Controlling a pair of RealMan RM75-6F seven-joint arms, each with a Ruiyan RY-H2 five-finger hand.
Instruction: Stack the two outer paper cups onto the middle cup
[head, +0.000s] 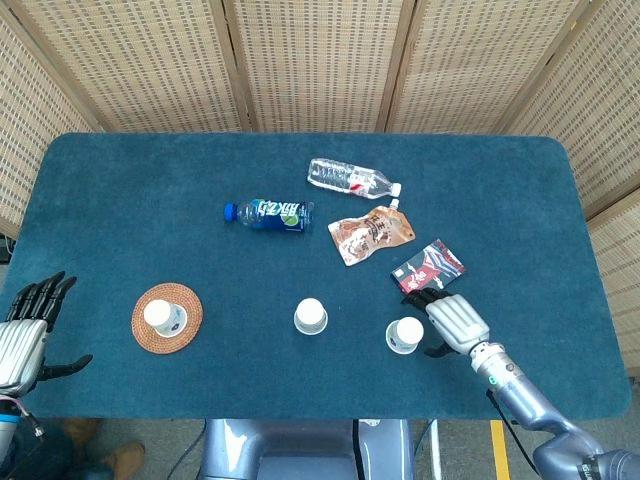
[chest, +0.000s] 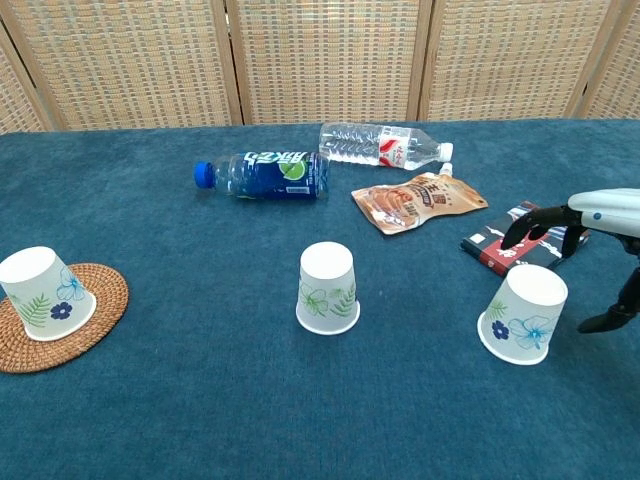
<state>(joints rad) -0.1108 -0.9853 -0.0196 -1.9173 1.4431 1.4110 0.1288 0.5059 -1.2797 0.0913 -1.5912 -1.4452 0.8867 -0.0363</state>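
Three inverted paper cups in a row near the front edge of the blue surface (head: 120, 180).
Middle cup (head: 311, 316): upside down, green leaf print, standing alone, apart from both neighbours.
Left cup (head: 165, 317): upside down, blue flower print, resting on a round woven coaster (head: 167, 318); well apart from the middle cup.
Right cup (head: 404, 335): upside down, blue flower print, directly on the surface.

Right hand (head: 446, 314): just beside the right cup on its outer side, fingers spread and curved toward the cup's far side, thumb dropped low on the near side. No contact with the cup visible in the chest view; nothing held.
Left hand (head: 25, 328): at the front left corner over the surface, fingers extended and apart, thumb out to the side, nothing held. Well apart from the left cup.

Further back on the surface, all lying flat:
- blue-labelled bottle (head: 268, 214) with blue cap, on its side;
- clear water bottle (head: 351, 179) with red label, on its side, behind the blue one;
- brown spouted pouch (head: 369, 235), between the bottles and the right cup;
- dark snack packet (head: 430, 270) with red and white print, its near end partly covered by the right hand's fingers in both views.

Woven screen panels (head: 320, 60) behind the surface.
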